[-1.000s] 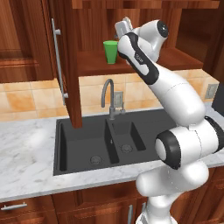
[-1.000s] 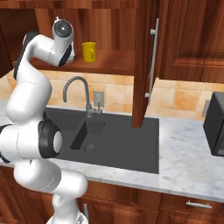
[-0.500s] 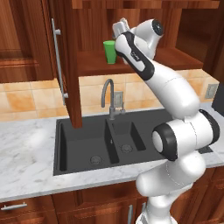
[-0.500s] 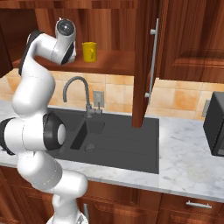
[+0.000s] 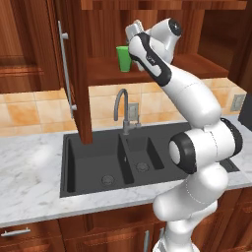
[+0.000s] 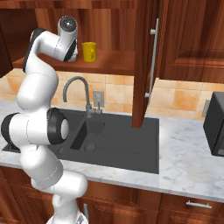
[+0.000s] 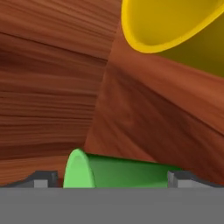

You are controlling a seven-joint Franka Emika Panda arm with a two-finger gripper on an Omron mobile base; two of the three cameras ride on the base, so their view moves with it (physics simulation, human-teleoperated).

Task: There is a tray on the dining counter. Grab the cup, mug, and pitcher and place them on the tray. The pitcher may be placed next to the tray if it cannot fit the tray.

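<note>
A bright green cup [image 5: 124,58] stands on the open cabinet's wooden shelf [image 5: 197,63] above the sink. Beside it on the same shelf is the yellow mug [image 6: 89,51] with its loop handle. My arm reaches up into the cabinet, and the hand is right beside the cup's top. In the hand view my gripper [image 7: 111,179] is open, with the cup [image 7: 118,171] lying between its two fingertips [image 7: 43,178] without visible contact. The mug [image 7: 175,26] looms at the upper right there. The tray, pitcher and dining counter are out of view.
The cabinet door [image 5: 74,74] hangs open left of the shelf and also shows in the right base view [image 6: 146,57]. Below are a curved faucet [image 5: 123,106], a black double sink [image 5: 98,162] and a marble counter [image 5: 29,182]. A dark microwave [image 6: 216,127] sits at right.
The hand has edged left along the shelf, closer to the green cup. The gripper has stayed open, and cup and mug have not moved.
</note>
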